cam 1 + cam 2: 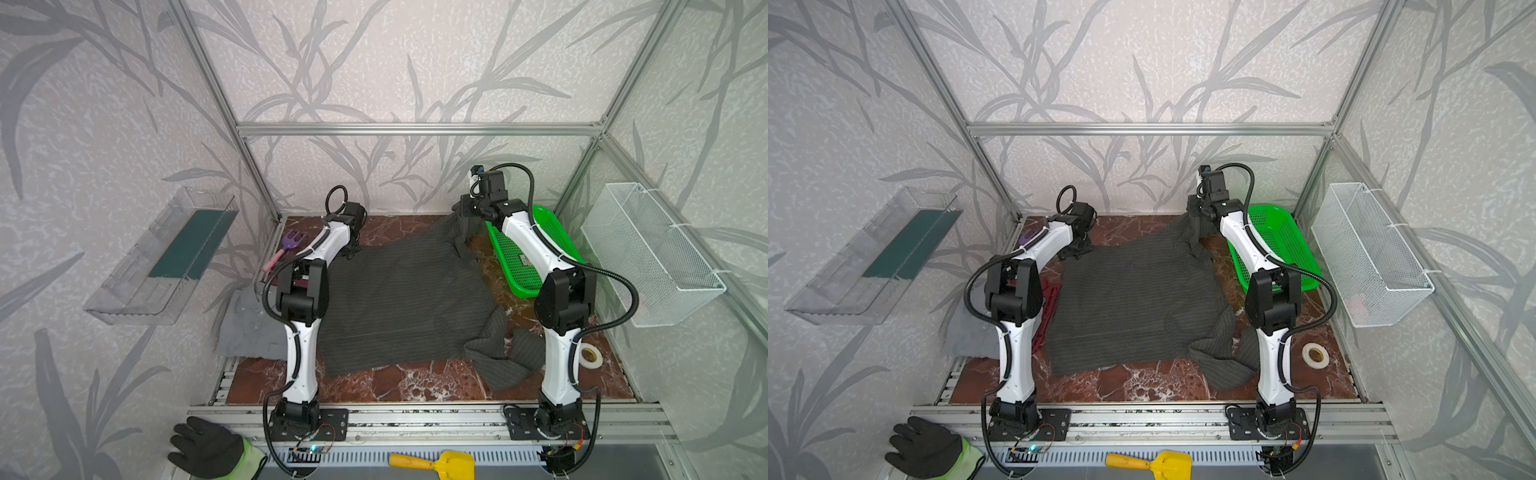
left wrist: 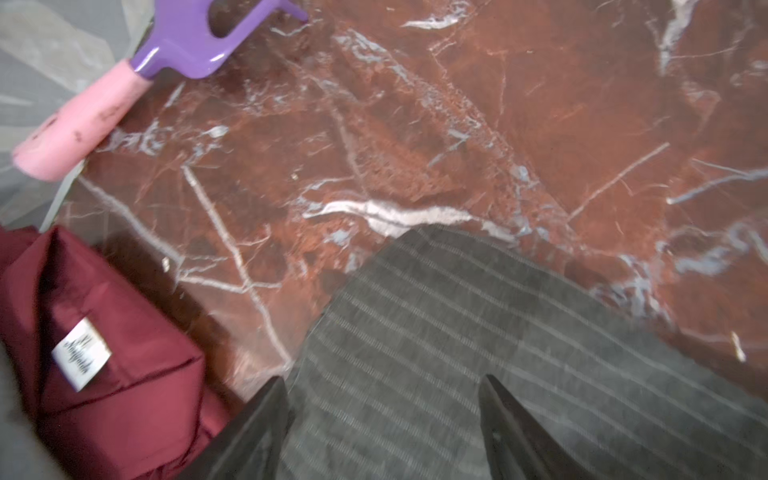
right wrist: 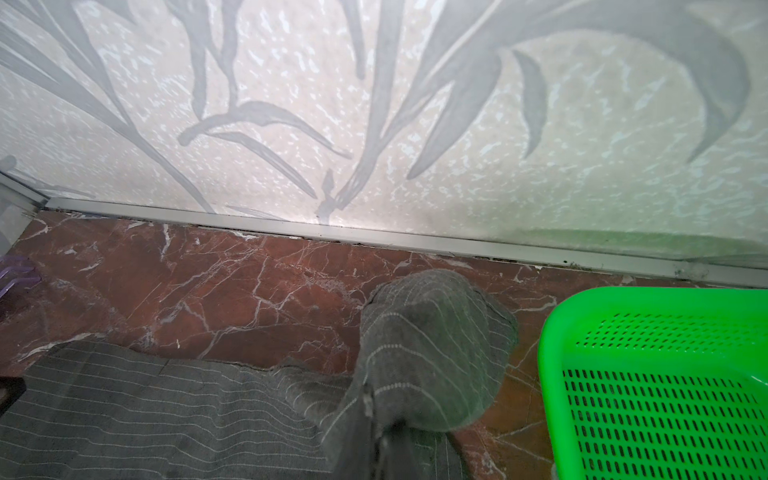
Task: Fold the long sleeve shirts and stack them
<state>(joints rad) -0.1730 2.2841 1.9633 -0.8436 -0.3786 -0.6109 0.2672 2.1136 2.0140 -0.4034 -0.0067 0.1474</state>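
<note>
Right hand (image 3: 380,424) pinches a lifted corner of the pinstriped shirt (image 1: 399,299), green basket (image 3: 623,297) beside it; left hand (image 2: 382,380), spread wide, poised over another corner.

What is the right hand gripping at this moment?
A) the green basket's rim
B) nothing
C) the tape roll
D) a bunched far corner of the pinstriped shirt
D: the right wrist view shows the right hand shut on bunched fabric of the pinstriped shirt, beside the green basket.
</note>
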